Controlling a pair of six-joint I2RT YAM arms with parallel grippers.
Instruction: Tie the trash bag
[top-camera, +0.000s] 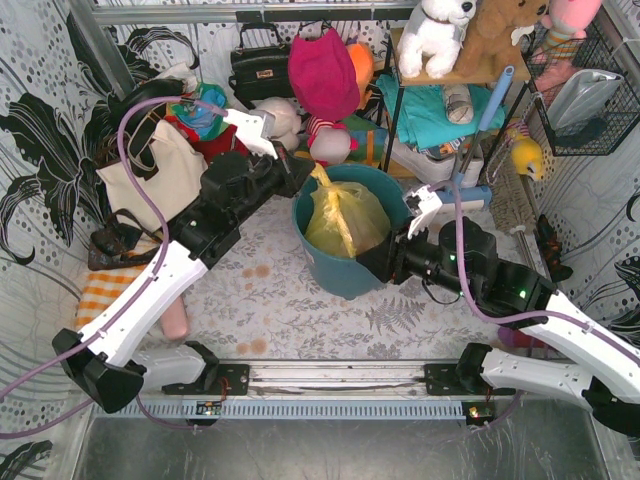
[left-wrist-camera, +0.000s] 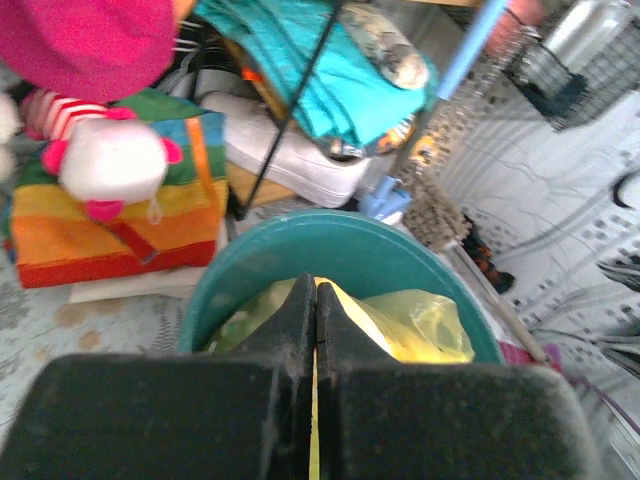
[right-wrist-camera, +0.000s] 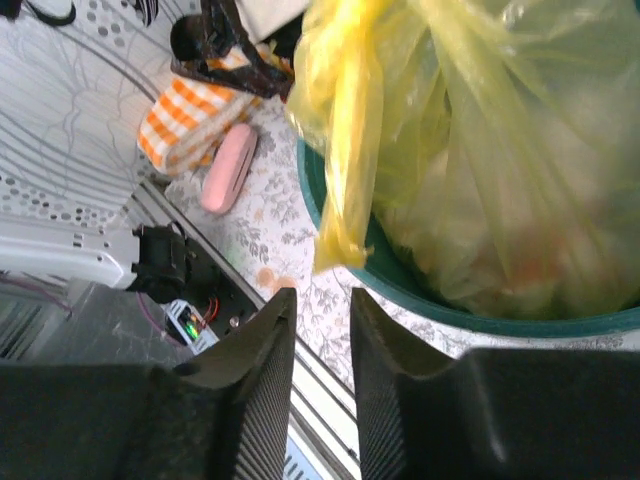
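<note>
A flowery counter (top-camera: 270, 300) sits between patterned walls (top-camera: 40, 100). Toys (top-camera: 435, 35) and a tote (top-camera: 160, 175) crowd it from ten to one o'clock. At centre, a teal bin (top-camera: 335, 275) holds the bag (top-camera: 345, 220). The left hand (top-camera: 298, 168) leans in from ten o'clock, pinched shut on the bag's tip. The right hand (top-camera: 385, 262), at the rim's four o'clock, is slightly parted and empty.

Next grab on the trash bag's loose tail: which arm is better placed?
Right. The right tool is open and empty, with a loose tail of the trash bag hanging just beyond its fingertips. The left tool is shut, apparently pinching a sliver of the bag's yellow film.
</note>
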